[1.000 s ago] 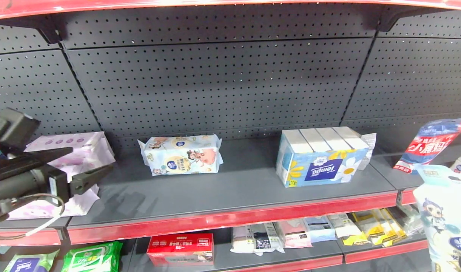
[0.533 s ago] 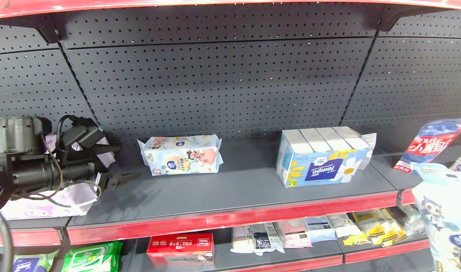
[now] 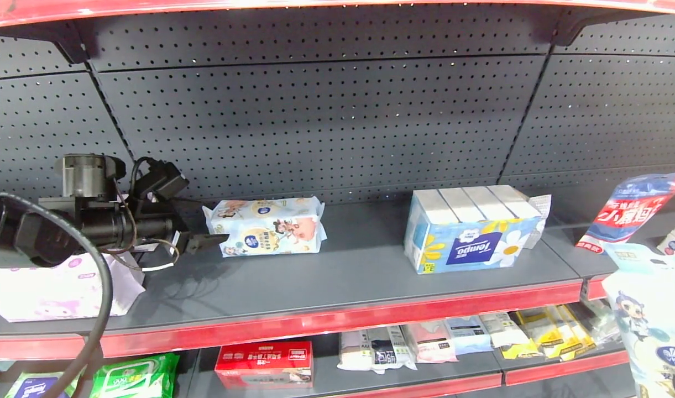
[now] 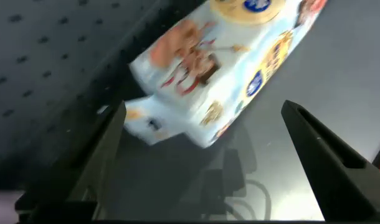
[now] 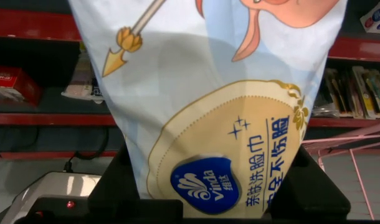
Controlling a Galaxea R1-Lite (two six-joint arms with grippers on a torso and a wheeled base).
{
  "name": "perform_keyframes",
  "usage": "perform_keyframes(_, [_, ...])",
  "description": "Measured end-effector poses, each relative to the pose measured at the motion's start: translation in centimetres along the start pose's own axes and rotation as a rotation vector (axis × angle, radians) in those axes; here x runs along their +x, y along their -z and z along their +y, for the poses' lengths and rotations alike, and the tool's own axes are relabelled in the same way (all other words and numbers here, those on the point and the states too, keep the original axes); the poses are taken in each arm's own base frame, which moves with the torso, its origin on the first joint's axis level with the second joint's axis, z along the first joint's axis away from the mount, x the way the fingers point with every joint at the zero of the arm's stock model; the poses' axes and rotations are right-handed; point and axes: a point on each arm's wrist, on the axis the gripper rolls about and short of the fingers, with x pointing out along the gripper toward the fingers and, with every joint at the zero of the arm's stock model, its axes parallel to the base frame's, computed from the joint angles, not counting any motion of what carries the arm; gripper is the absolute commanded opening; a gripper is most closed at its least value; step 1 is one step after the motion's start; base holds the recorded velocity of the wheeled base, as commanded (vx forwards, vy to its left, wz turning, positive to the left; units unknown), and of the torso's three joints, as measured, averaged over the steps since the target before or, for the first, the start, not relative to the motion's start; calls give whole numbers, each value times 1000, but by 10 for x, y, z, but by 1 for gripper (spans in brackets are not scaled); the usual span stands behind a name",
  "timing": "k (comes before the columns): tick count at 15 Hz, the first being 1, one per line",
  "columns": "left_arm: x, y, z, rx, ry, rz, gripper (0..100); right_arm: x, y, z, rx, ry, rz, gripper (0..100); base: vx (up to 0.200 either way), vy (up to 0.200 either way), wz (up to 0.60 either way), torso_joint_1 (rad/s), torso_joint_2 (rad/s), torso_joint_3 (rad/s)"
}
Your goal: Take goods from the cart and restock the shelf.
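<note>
Left gripper (image 3: 203, 235), mid-left of frame, jaws spread, at the end of a soft, cartoon-printed tissue pack (image 3: 266, 225) lying on the grey shelf (image 3: 337, 276). Right gripper (image 5: 218, 193) pinches a glossy film pouch (image 3: 647, 320) — lower right.

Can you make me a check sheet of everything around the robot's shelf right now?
Surface: grey shelf with a red front edge.
Job's things: shelf pack lying flat near the back; held pack at the right, off the shelf.
Clutter: tissue box to the right, pink pack at the left end, red bag on the next bay.
Hands: left hand open, aimed at the shelf pack's end, not gripping it; right hand shut on the held pack.
Cables: black cable loops in front of the pink pack.
Surroundings: pegboard behind; lower shelf holds more goods.
</note>
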Motion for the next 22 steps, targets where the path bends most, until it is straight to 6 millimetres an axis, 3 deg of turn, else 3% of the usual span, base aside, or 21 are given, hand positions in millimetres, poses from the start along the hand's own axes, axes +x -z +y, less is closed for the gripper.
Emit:
perform_keyframes(6, [25, -5, 17, 59, 36, -15, 100, 0, 0, 0, -2, 2, 4, 0, 0, 0, 0, 0, 0, 0])
perform_keyframes(22, [57, 2, 46, 95, 161, -12, 100, 4, 0, 0, -8, 29, 38, 0, 0, 0, 0, 0, 0, 0])
